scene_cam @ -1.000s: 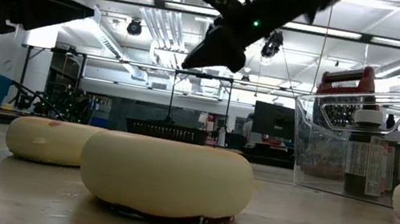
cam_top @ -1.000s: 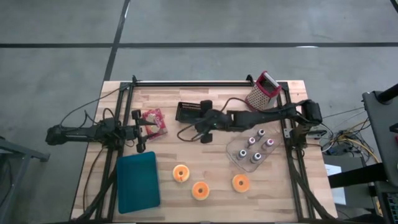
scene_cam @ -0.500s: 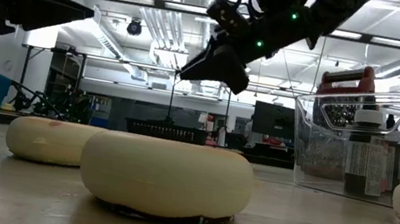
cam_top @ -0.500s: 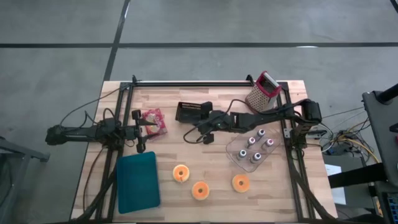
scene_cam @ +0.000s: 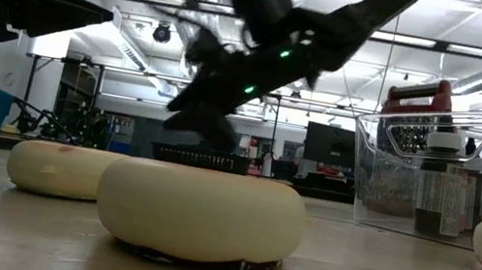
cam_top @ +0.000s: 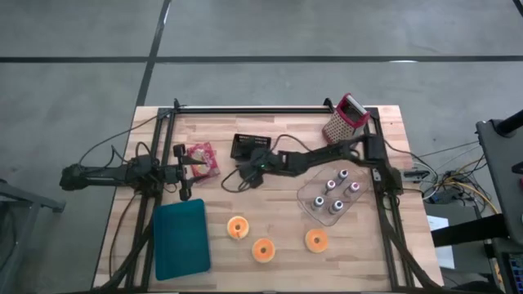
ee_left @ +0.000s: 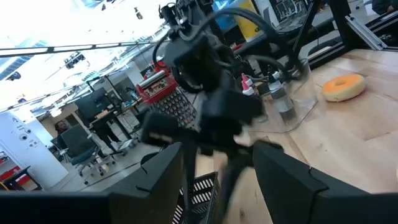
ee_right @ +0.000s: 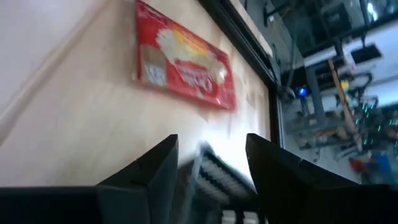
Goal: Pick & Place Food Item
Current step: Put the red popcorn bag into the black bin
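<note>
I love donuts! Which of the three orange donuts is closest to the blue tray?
The leftmost donut. It lies just right of the blue tray; the middle donut and the right donut lie farther away.

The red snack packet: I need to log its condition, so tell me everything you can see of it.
The red snack packet is a flat, glossy-looking pouch, red with a pale printed picture and a small label panel. It lies flat on the wooden table, toward the left side, just ahead of the left pincer. Nothing grips it; the pincer's fingers do not touch it.

Red snack packet (cam_top: pixel 202 158), teal tray (cam_top: pixel 181 239), orange-topped donuts (cam_top: pixel 263 250), pale wood table (cam_top: pixel 286 122).
</note>
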Available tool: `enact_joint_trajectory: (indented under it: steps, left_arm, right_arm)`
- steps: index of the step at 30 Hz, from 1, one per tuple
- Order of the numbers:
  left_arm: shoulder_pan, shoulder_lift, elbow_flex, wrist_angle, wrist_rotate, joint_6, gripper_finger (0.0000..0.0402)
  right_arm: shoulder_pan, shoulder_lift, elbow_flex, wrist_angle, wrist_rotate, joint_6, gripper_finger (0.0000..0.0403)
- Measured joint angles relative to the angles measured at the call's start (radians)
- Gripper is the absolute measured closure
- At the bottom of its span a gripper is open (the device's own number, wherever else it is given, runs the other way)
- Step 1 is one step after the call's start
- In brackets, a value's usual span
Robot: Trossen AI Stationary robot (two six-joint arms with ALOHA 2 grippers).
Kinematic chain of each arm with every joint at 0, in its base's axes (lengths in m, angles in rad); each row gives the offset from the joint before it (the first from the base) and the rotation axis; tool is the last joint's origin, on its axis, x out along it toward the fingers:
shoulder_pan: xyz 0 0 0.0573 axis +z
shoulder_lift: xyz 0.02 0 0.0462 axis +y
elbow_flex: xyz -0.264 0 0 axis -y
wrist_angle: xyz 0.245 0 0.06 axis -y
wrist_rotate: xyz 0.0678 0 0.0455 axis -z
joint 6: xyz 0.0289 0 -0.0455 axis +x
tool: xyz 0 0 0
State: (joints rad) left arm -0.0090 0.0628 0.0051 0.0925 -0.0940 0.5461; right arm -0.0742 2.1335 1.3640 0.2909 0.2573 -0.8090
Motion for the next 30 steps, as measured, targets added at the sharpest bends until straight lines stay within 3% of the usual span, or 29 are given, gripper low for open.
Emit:
enact_joint_trajectory:
  steps: [8, 23, 30]
  left_arm:
    - [0.0, 0.003, 0.0, -0.004, 0.0, 0.0, 0.0202]
    - [0.0, 0.012, 0.0, -0.004, -0.001, 0.0, 0.0202]
    - [0.0, 0.012, 0.0, -0.004, -0.001, 0.0, 0.0202]
  right_arm:
    - [-0.002, 0.13, 0.149, -0.015, 0.004, -0.107, 0.0218]
    - [0.0, 0.129, 0.167, -0.076, -0.155, -0.063, 0.0227]
    - [-0.002, 0.176, 0.167, 0.031, -0.203, -0.069, 0.0227]
